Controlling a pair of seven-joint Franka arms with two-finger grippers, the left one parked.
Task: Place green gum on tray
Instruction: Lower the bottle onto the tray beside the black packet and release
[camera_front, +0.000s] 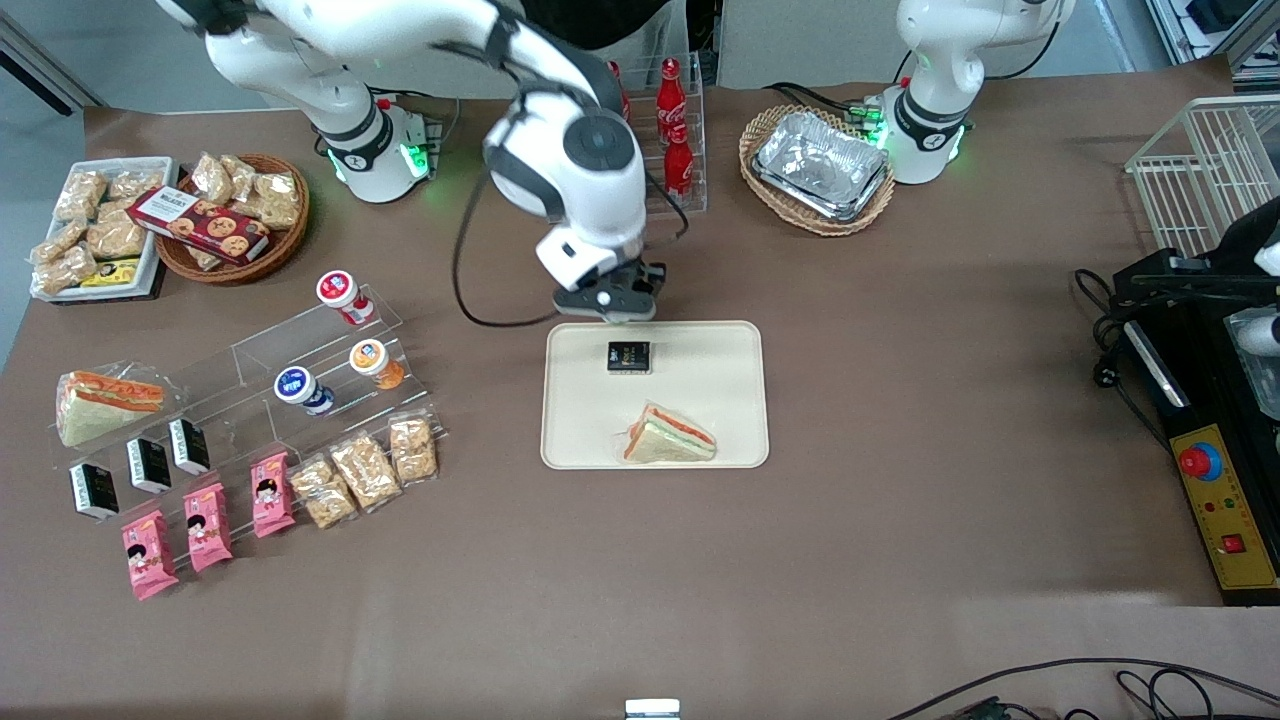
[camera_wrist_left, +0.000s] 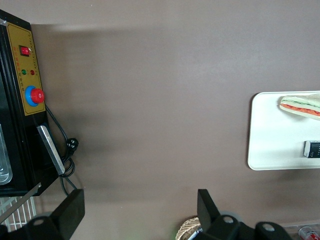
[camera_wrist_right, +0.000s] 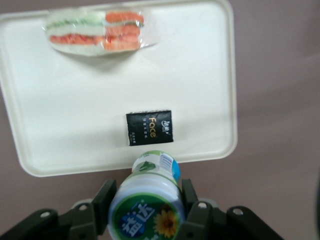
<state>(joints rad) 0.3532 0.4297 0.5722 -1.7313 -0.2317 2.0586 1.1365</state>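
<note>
Above the tray (camera_wrist_right: 210, 75) rim farthest from the front camera, gripper (camera_wrist_right: 146, 212) grasping green gum (camera_wrist_right: 146, 207); black packet (camera_wrist_right: 149, 128) and sandwich (camera_wrist_right: 95, 31) on tray.

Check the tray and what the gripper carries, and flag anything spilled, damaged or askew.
Nothing stands out. The gripper is shut on the green gum, intact and lid on, above the tray rim nearest the arm's base. The sandwich and the black packet lie on the tray, apart, both wrapped, nothing spilled.
</note>
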